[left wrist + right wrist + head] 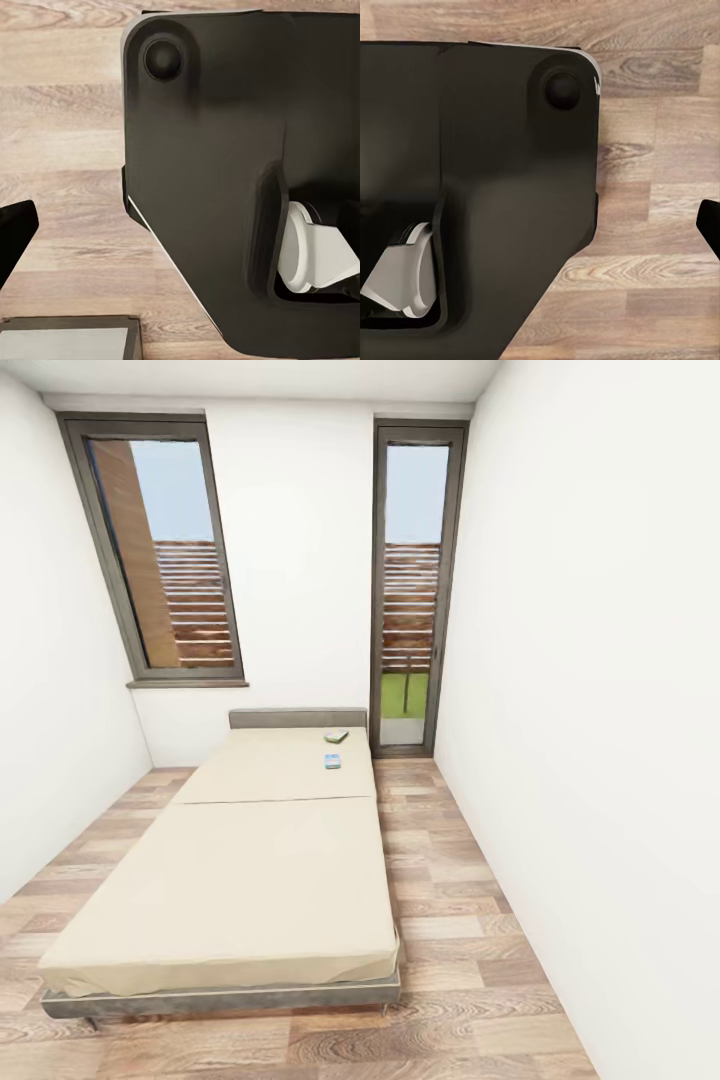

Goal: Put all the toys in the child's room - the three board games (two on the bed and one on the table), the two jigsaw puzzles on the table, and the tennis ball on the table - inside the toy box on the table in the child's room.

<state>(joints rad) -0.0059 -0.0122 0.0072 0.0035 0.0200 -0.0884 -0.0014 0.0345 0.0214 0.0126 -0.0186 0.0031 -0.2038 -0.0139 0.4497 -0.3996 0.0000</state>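
The bed (230, 880) fills the middle of the head view, its foot end nearest me and its grey headboard (298, 718) against the far wall. Two board games lie on the far mattress pad near the headboard. One is a white-and-green box (336, 736), and a blue box (332, 760) lies just in front of it. The table, toy box, jigsaw puzzles and tennis ball are out of view. A dark fingertip (9, 240) shows at the edge of the left wrist view and another fingertip (709, 221) in the right wrist view, both over the wooden floor.
A strip of wooden floor (450, 900) runs between the bed and the right wall. A window (165, 550) and a glass door (410, 590) are in the far wall. My black base (210, 187) (480, 180) shows in both wrist views. A dark-framed corner with a light grey panel lies beside it.
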